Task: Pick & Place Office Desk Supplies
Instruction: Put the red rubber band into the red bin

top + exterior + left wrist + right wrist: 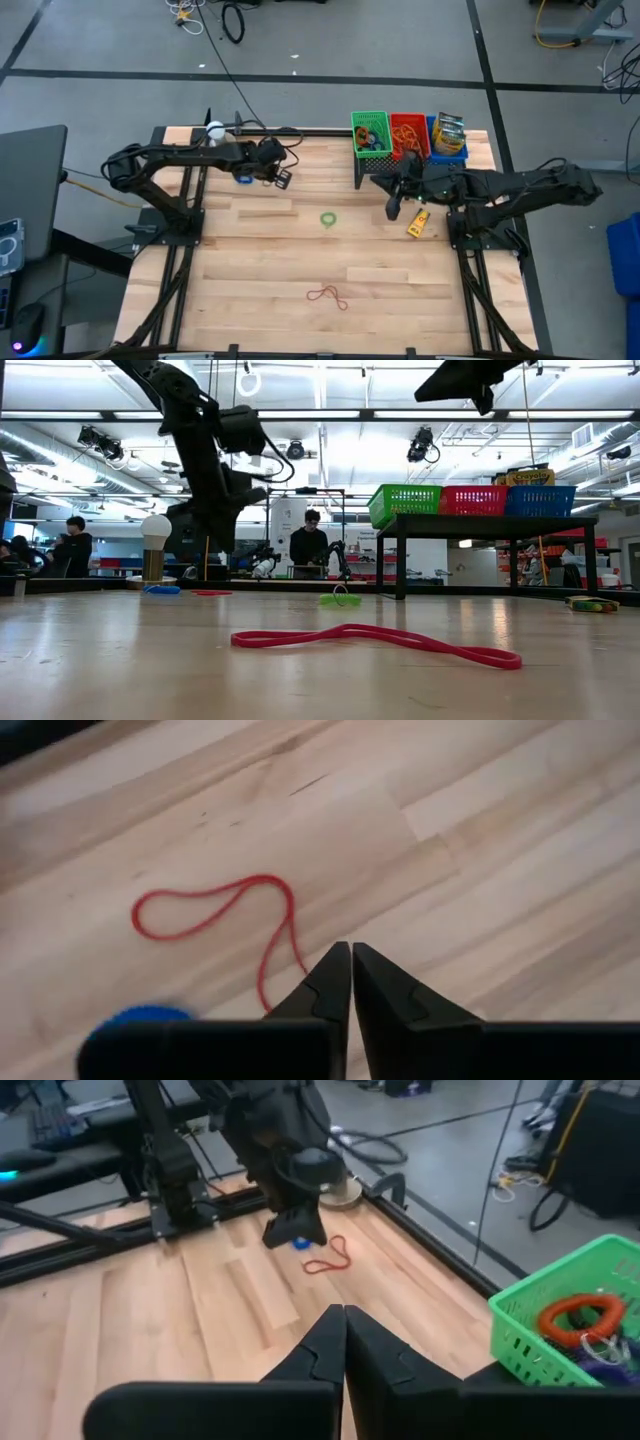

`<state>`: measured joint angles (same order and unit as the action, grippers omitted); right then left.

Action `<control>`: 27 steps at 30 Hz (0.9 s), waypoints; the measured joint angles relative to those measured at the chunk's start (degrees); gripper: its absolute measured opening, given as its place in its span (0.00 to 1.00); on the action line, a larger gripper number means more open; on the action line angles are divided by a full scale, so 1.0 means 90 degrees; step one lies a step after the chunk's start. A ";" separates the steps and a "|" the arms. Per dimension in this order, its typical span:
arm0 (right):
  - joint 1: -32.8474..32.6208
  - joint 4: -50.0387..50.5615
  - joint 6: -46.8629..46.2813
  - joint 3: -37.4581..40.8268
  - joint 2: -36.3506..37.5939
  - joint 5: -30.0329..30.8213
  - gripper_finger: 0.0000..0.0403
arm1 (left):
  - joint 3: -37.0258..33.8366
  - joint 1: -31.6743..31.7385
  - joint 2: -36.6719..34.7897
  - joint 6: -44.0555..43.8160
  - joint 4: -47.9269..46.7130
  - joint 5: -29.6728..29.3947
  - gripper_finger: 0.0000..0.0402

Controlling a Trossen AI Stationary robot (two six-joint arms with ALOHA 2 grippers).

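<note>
On the wooden table (250, 260), three baskets stand in a row on a small dark shelf at the upper right of the high view: a green basket (370, 133), a red basket (408, 135) and a blue basket (447, 138) with the yellow crayon box (449, 130) standing in it. The right gripper (393, 210) hangs just in front of this shelf, and its jaws are pressed together with nothing between them. A yellow packet (418, 224) lies on the table just beside it, under the right arm. The left gripper (282, 179) is at the upper middle of the table, also with its jaws together and empty; near it are a blue ring (243, 180) and the white ball (215, 129) at the table's far edge. A green loop (329, 219) lies in the centre, and a red rubber band (328, 295) lies alone in the lower middle. The left wrist view shows another thin red band (215, 920) on the wood just ahead of the closed fingertips, which the high view hardly shows because the arm covers that place. The right wrist view looks into the green basket and shows an orange band (580, 1317) inside. In the low view, people (310, 545) stand in the room behind the table.
</note>
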<state>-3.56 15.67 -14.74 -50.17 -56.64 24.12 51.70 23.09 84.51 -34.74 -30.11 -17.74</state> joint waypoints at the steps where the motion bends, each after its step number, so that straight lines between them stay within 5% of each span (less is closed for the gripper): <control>1: -0.0054 -0.0001 -0.0001 0.0000 0.0000 0.0103 0.02 | 0.0002 0.0040 0.0047 0.0103 0.0016 0.0021 0.07; 7: -0.0164 -0.0273 -0.0001 0.0000 0.0006 0.0397 0.02 | -0.0029 0.0371 0.0374 0.0420 -0.0004 0.0678 0.21; 14: -0.0152 -0.0285 -0.0001 0.0000 0.0007 0.0517 0.02 | -0.0029 0.0733 0.0798 0.0416 0.0017 0.0644 0.37; 27: -0.0152 -0.0283 0.0004 -0.0002 0.0005 0.0527 0.02 | -0.0027 0.1053 0.1313 0.0753 0.0801 0.0910 0.34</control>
<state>-4.93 13.13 -14.70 -50.19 -56.60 28.86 51.46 32.57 96.33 -27.97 -22.90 -9.55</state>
